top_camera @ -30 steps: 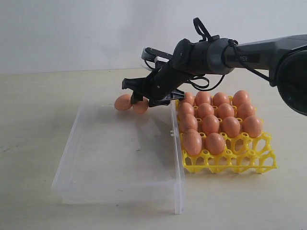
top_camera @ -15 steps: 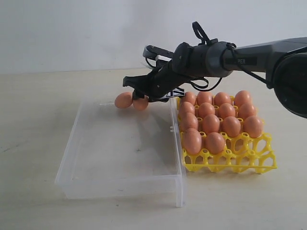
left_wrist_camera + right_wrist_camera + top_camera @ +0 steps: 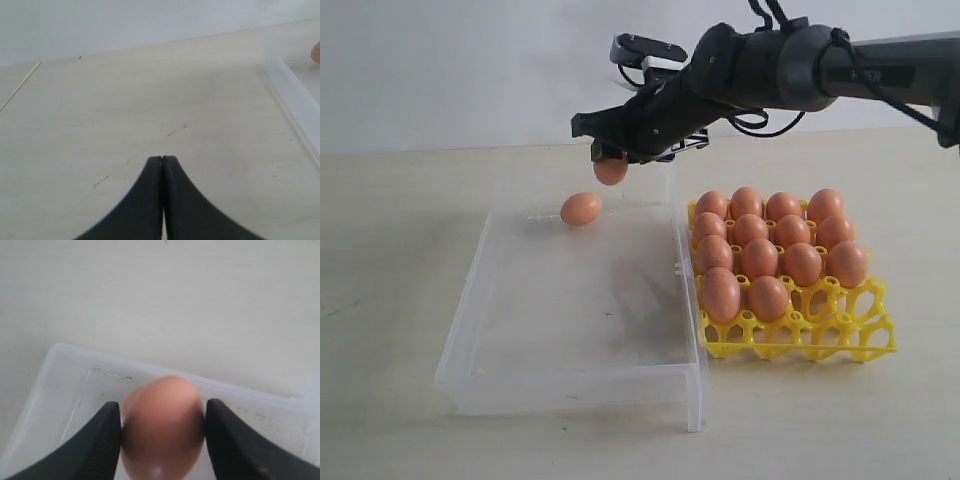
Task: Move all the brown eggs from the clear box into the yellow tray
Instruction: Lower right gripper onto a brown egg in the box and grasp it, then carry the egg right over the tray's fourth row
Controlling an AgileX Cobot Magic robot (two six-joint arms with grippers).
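Held brown egg (image 3: 610,171): clamped in your right gripper (image 3: 610,160), in the air above the clear box (image 3: 570,385).
Loose brown egg (image 3: 580,208): inside the clear box, at 11 o'clock.
Yellow tray (image 3: 800,340): at 3 o'clock of the clear box, mostly filled.
Left gripper (image 3: 162,161): jaws together.

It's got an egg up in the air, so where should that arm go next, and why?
Probably sideways at this height toward the yellow tray. The right gripper holds a brown egg well above the clear box, and the tray's front cups, next to its filled rows, stand empty.
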